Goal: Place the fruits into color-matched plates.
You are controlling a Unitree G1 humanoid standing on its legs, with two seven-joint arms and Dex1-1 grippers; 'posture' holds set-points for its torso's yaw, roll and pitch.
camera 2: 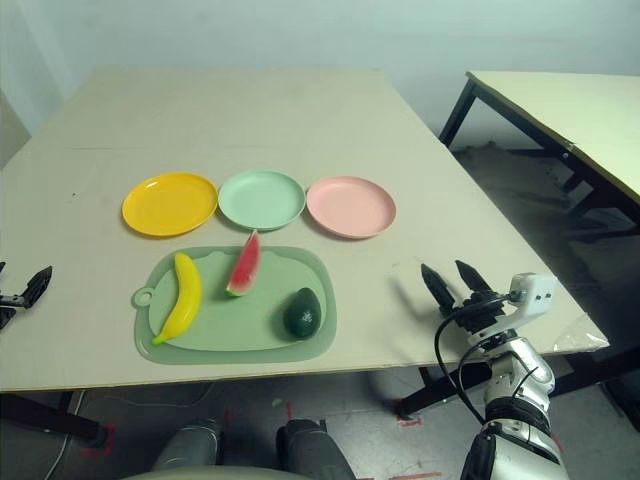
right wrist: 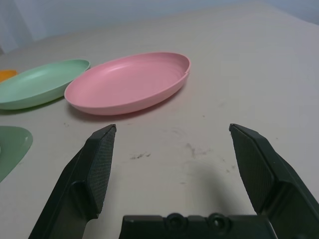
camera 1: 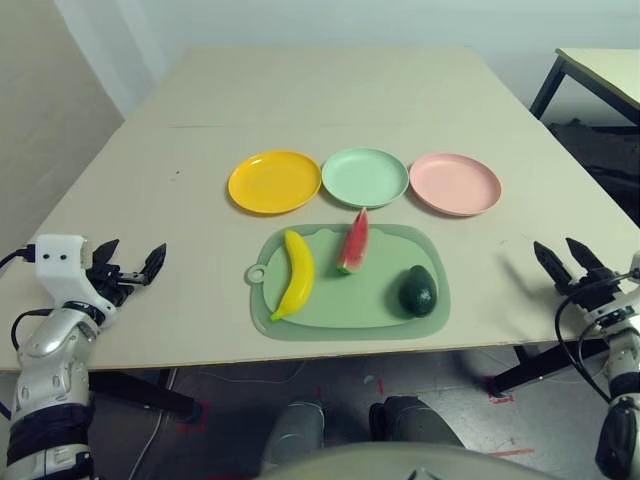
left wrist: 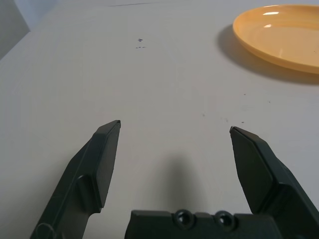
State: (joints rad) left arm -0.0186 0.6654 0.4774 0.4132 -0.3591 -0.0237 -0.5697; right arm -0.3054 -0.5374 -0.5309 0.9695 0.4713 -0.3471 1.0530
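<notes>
Three plates stand in a row at mid-table: yellow plate (camera 1: 274,181), mint green plate (camera 1: 364,176), pink plate (camera 1: 455,183). In front of them a green mat (camera 1: 330,310) carries the yellow banana (camera 1: 294,273) on its left, the red watermelon wedge (camera 1: 354,243) leaning at the middle back, and the dark avocado (camera 1: 418,291) on its right. My left gripper (camera 1: 130,262) rests open near the table's left front edge, far from the mat. My right gripper (camera 1: 562,259) stands open at the right front edge, nothing between its fingers. The pink plate (right wrist: 128,82) lies ahead of it.
A second table (camera 2: 560,110) stands off to the right, with a gap of floor between. Bare tabletop stretches behind the plates and on both sides of the mat. The mat's ring tab (camera 1: 256,273) points left.
</notes>
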